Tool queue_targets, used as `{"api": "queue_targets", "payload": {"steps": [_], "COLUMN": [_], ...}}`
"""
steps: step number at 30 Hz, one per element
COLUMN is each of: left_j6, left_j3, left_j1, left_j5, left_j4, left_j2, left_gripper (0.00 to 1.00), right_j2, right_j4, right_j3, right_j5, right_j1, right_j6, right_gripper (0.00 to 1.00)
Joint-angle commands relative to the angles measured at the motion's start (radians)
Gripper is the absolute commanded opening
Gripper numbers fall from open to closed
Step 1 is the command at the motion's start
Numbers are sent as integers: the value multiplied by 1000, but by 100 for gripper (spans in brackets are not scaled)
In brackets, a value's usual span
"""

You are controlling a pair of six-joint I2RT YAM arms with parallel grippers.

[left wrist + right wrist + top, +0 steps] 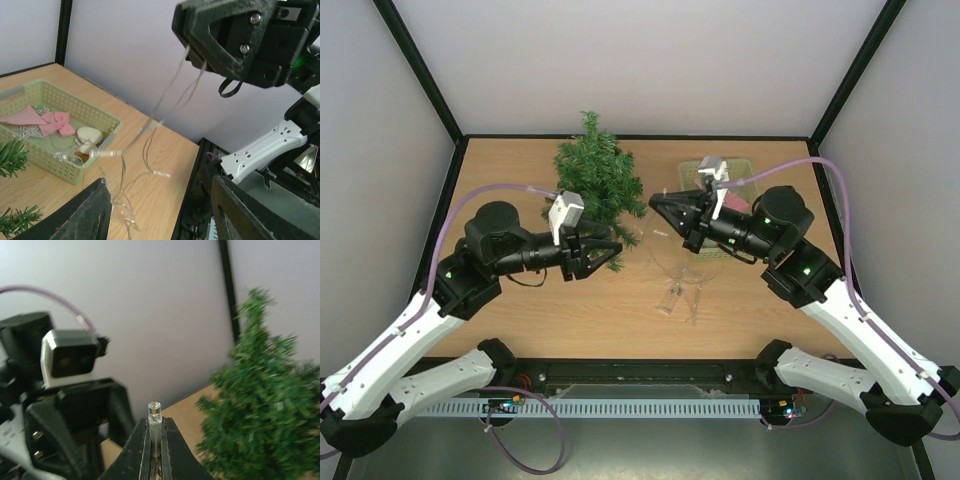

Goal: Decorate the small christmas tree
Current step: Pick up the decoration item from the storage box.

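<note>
The small christmas tree [595, 175] stands upright at the back of the table, left of centre, and shows blurred in the right wrist view [265, 410]. My right gripper [155, 429] is shut on a clear bulb [154, 412] of a thin wire light string [678, 290]. The string hangs from the right gripper [656, 206] down to the tabletop. In the left wrist view the same strands [150, 140] dangle from the right gripper [195, 57]. My left gripper [160, 212] is open just below the tree's right side [616, 248], with strands of the wire in front of its fingers but nothing clamped.
A pale green basket [107, 129] sits at the back right, partly behind the right arm [745, 165]. It holds a pink bow [56, 122], a white ornament [89, 134] and a silver star [25, 132]. The table's near edge has a black rail [640, 375].
</note>
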Motion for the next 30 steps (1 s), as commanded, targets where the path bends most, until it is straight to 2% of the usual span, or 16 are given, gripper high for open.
{"api": "queue_targets", "payload": {"steps": [1,9,17,19,22,23,24,28,30], "left_j6": [80,77,53,43,46,52,56,34,-4], "left_j3": [38,35,30,25,23,21,18,2,-6], "left_j1": [-4,-4,-4,-4,-3,-3,-4,-4,-4], "left_j5": [46,166,223,233,198,176,136,-43,-145], "left_j4": [-1,64,133,156,153,148,138,85,44], "left_j2": [33,126,193,199,190,181,169,127,106], "left_gripper": [58,59,56,49,18,6,3,2,3], "right_j2": [19,37,47,51,53,52,47,-4,-48], "right_j4": [-3,48,133,139,136,130,119,31,-12], "right_j3": [-28,-65,-93,-95,-94,-95,-96,-132,-177], "right_j5": [-236,-308,-342,-346,-340,-327,-295,-92,45], "right_j1": [3,3,3,3,3,3,2,2,2], "right_j6": [7,16,64,68,71,71,71,28,17], "right_gripper": [2,2,2,2,2,4,12,40,50]}}
